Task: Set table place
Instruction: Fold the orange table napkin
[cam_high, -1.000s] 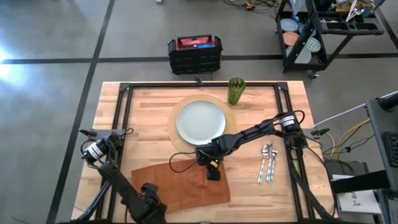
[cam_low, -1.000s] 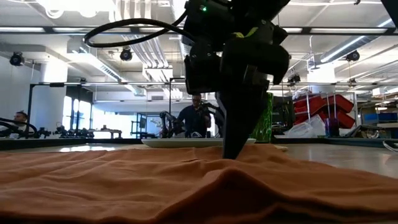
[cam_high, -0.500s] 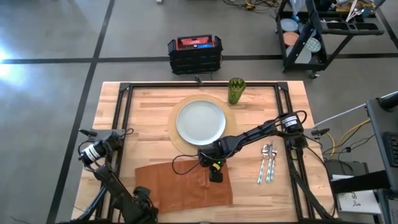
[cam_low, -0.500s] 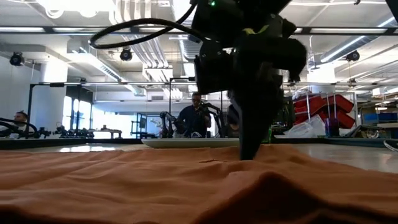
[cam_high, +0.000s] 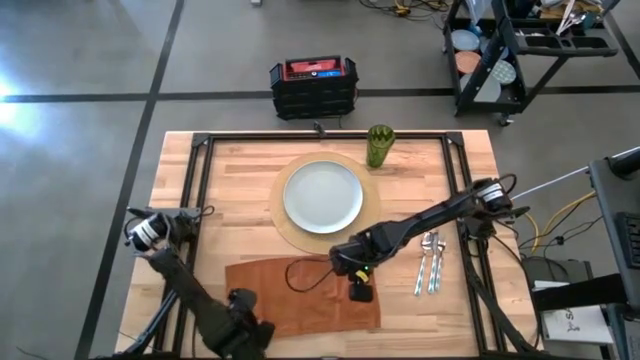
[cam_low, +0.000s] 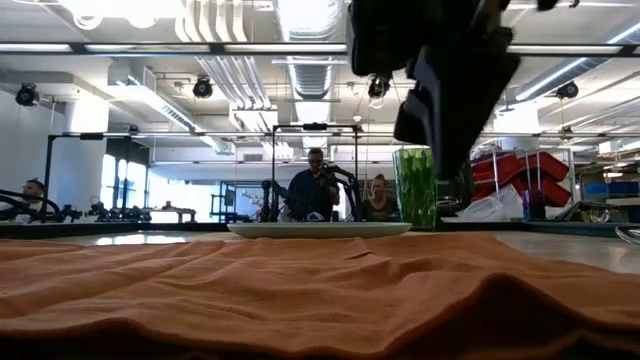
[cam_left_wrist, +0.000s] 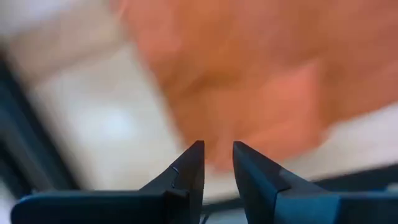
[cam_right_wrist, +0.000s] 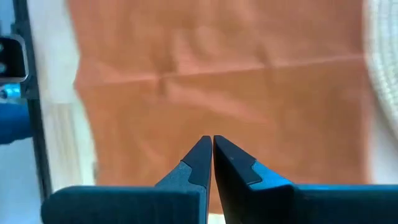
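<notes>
Along the front edge of the table, the orange napkin lies spread flat, its far edge just short of the round placemat that carries the plate. The right gripper hangs over the napkin's right end with its fingers pressed together and nothing between them; the low view shows it lifted clear of the cloth. The left gripper sits at the napkin's near left corner, fingers slightly apart and empty, at the table's front edge.

The green cup stands near the back edge, just behind the placemat, and the cutlery lies toward the right edge, well apart from the napkin.

The step in hand looks like arranging the napkin. To do it well, each gripper should open before descending, pinch only a corner or edge fold, and lift just enough to clear the wood, so the cloth does not drag into the placemat. Moving both ends together would keep the napkin from bunching. The cable looping near the right gripper could snag the cloth, so a slow approach seems wise.
</notes>
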